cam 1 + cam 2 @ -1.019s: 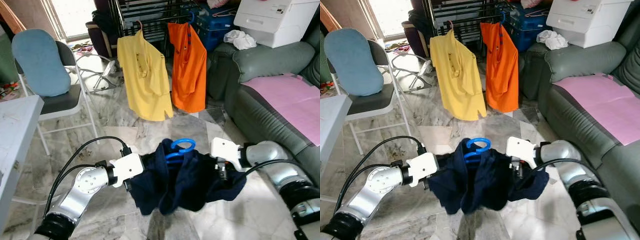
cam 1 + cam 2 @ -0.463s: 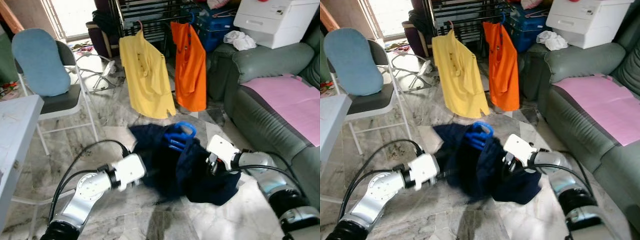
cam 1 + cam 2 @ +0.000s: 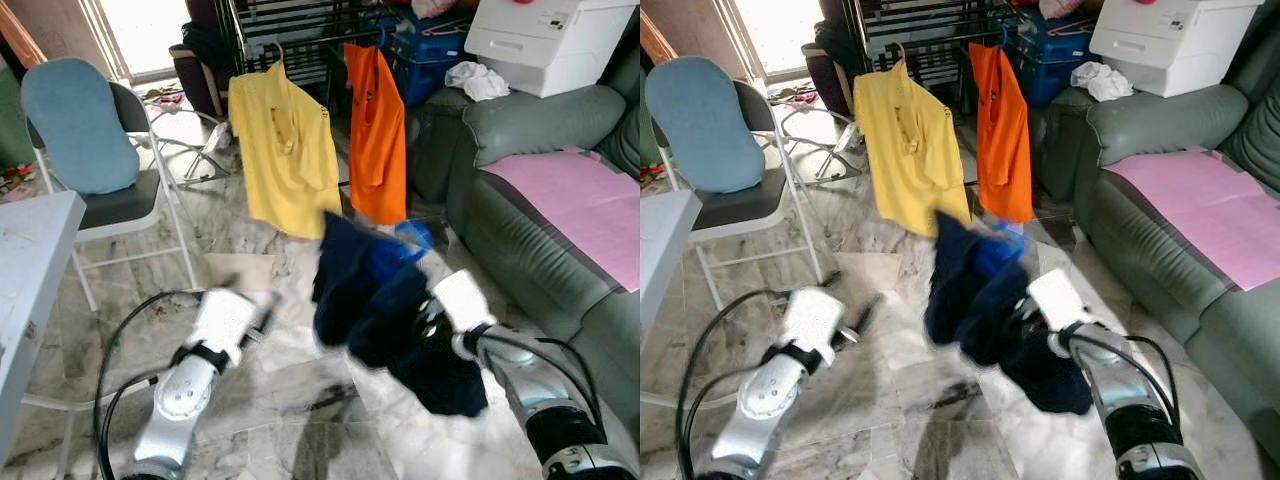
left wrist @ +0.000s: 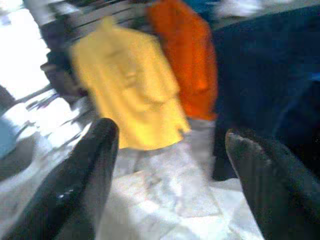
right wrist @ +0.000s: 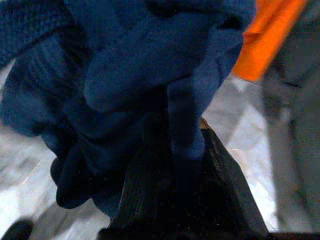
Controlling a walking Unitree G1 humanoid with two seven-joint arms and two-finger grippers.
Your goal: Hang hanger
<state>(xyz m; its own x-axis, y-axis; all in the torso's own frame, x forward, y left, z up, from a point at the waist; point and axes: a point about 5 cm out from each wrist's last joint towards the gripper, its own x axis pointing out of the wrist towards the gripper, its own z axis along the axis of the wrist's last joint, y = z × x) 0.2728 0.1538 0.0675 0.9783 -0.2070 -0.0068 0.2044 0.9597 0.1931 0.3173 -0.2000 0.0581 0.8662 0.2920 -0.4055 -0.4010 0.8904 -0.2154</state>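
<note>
Right gripper clamps navy shirt with blue hanger; left gripper spread, empty. Raise hook level onto drying rack.

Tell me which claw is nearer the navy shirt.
Right. The right claw is clamped on the navy shirt itself, while the left claw is open, apart from the shirt on its right.

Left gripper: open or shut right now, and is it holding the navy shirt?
Open and empty: in the left wrist view the left gripper has its fingers spread wide with only floor between; the navy shirt hangs from the right gripper.
</note>
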